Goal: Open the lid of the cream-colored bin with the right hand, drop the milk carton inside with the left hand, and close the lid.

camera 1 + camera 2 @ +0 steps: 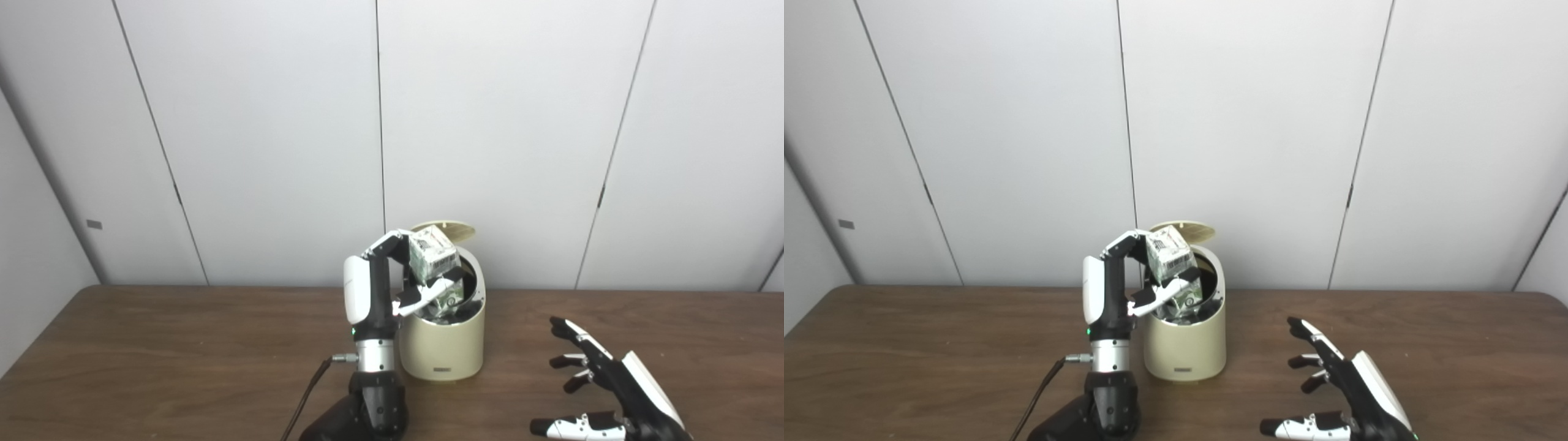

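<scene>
Panels of pale grey wall (490,122) stand behind a dark brown wooden tabletop (153,355) that fills the lower part of both views. Near the middle of the tabletop sits the cream-coloured rounded plastic bin (442,343), its flat round lid (456,230) tipped up and back at the rear of the rim, leaving the dark mouth uncovered. The left hand (401,275), black and white on an upright forearm just to the left of the bin, is clamped on the small green-and-white printed milk carton (432,257); its fingers (389,242) curl over the carton's upper left edge and its thumb presses from below. The carton is tilted, its lower part already within the bin's mouth and its upper part above the rim. The right hand (603,392), black with white plates, is well to the right of the bin at the bottom of the picture, low above the tabletop, fingers spread apart and holding nothing. A thin black cable (309,392) runs down from the left wrist.
</scene>
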